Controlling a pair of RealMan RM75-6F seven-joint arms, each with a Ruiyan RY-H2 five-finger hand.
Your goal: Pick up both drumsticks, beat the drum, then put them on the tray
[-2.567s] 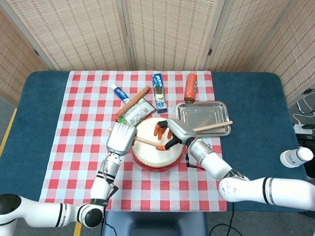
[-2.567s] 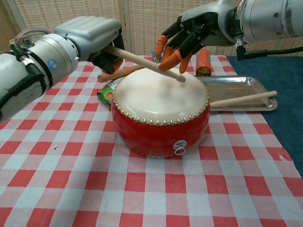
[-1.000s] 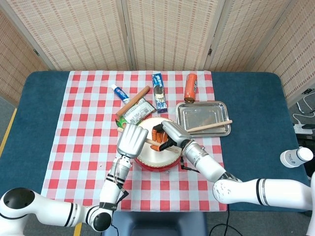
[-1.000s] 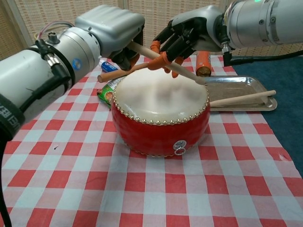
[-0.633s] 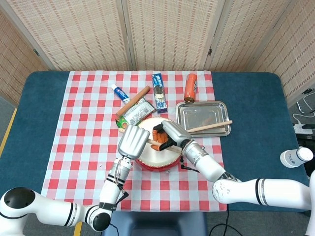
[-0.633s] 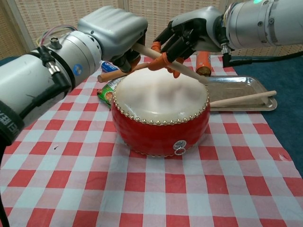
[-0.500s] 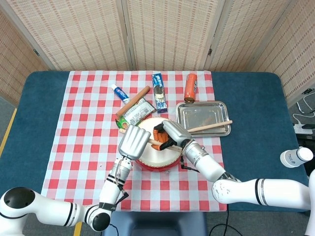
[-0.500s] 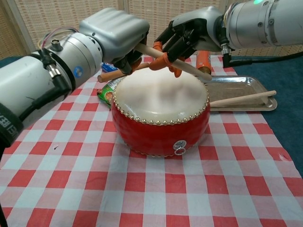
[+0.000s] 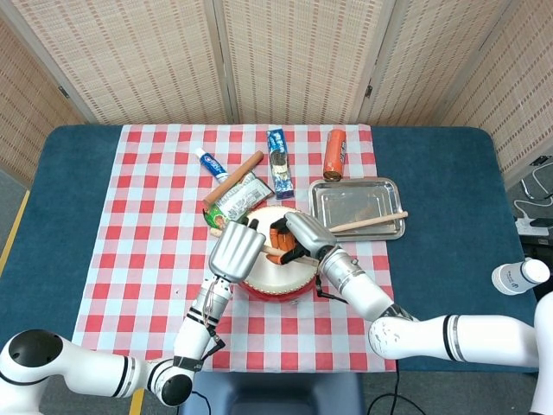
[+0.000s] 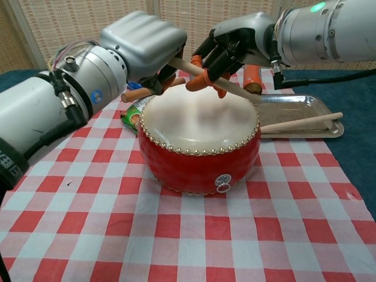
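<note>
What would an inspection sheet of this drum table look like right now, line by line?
Surface: red-and-white checked cloth over a blue table.
Job's things: red drum at centre; one drumstick lying across the front rim of the metal tray; the other drumstick gripped over the drumhead.
Clutter: toothpaste tube, brown cylinder, green packet, blue box, orange can.
Hands: left hand grips the drumstick; right hand is beside it, with fingers around the shaft.
Cables: thin wires at the left wrist.
Surroundings: woven screens; white bottle at the right.
</note>
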